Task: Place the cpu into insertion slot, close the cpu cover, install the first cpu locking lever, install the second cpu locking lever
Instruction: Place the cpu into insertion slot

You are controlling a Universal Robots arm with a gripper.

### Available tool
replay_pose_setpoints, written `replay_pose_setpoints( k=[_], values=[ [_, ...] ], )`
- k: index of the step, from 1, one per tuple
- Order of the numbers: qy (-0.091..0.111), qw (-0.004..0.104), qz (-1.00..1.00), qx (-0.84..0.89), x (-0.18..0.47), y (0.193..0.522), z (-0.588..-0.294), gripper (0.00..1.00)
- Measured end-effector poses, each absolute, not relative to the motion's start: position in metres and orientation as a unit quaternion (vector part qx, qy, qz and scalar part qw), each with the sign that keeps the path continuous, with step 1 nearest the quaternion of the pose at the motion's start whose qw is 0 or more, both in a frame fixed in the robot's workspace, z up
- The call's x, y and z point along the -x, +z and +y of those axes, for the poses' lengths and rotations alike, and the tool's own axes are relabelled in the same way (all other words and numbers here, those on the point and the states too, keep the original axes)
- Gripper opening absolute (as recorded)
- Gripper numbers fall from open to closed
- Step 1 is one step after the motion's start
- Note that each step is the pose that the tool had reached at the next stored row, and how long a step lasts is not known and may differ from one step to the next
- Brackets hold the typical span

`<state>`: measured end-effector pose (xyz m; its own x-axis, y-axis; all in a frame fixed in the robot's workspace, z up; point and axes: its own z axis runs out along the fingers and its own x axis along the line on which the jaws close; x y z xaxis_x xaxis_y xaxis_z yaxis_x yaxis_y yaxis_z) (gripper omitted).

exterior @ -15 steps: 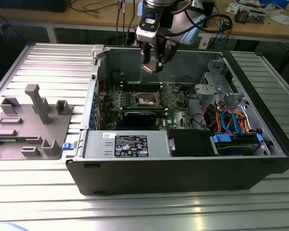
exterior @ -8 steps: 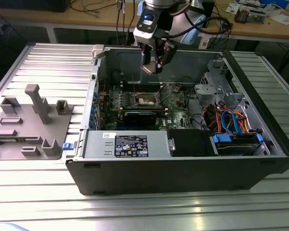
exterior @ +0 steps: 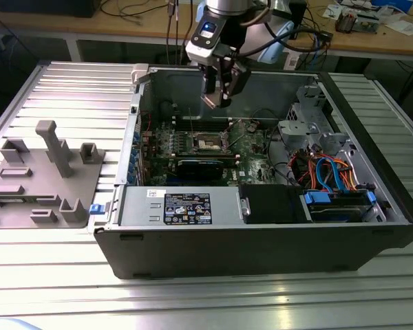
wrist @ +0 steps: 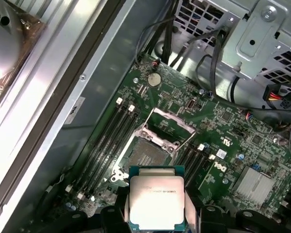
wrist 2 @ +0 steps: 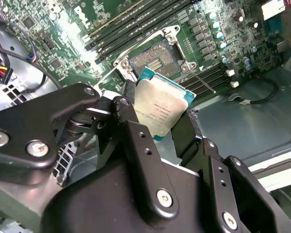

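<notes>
The cpu (wrist 2: 162, 109) is gripped by its opposite edges in the gripper (exterior: 219, 96). Its metal top is turned toward the wrist cameras, presumably so that the contact face is left untouched and can be set down flat. In the exterior view the gripper is seen at upper centre of the frame, inside the open computer case (exterior: 261, 247). It is above the insertion slot (exterior: 208, 142) at mid-frame. The slot is seen bare, well apart from the cpu, with the cpu cover (wrist: 160, 137) standing open.
</notes>
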<state>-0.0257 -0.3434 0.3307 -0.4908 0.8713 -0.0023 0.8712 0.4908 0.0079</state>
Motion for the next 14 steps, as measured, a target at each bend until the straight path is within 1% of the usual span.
replay_pose_setpoints(
  k=[14],
  values=[
    [0.001, 0.003, 0.807, -0.591, 0.0257, 0.3203, -0.3434, 0.54]
  ],
)
